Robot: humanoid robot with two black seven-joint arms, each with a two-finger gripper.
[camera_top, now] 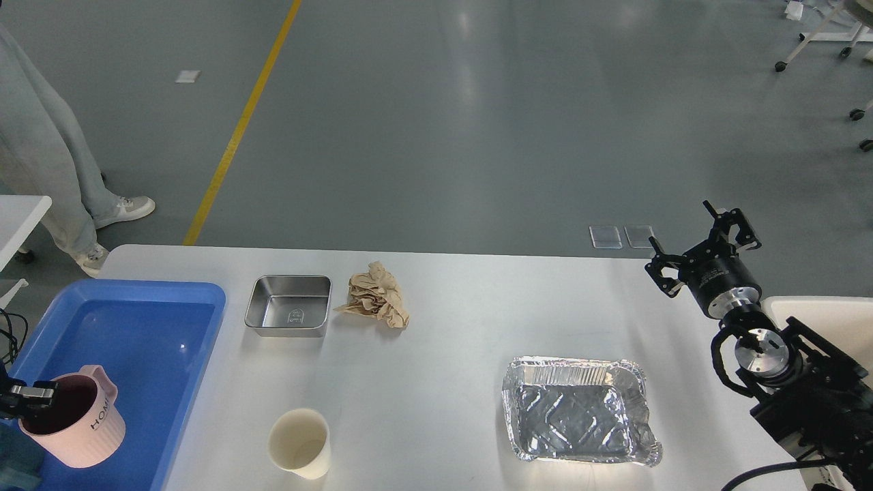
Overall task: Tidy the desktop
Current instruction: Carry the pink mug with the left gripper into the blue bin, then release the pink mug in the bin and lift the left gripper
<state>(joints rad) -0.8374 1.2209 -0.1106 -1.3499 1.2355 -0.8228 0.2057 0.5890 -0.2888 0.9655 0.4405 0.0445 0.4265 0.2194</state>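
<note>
Worktop (443, 382): the wide pale slab fills the near half of the view; its long axis runs left to right, its far edge facing the grey floor.
Blue tray (198, 341): sits on the worktop's left end, long axis near to far, and takes the items being cleared.
Foil tray (580, 412): near right on the worktop, long side left to right, open side up, one near corner crumpled.
Steel dish (289, 315): far left of centre, just right of the blue tray, open side up.
Crumpled paper (375, 294): just right of the steel dish; whether they touch I cannot tell.
Pink mug (71, 426): held above the near left part of the blue tray, mouth up and slightly tilted, handle on its far side.
Paper cup (300, 443): near edge, upright, mouth up, just right of the blue tray.
Left pincer (31, 397): clamped on the mug's left rim.
Right pincer (702, 242): fingers apart, holding nothing, above the worktop's far right edge.
Step in hand: setting the mug down, I judge. Lower and level it until the base sits flat on the tray floor, then let go and lift straight up, clear of the rim.
</note>
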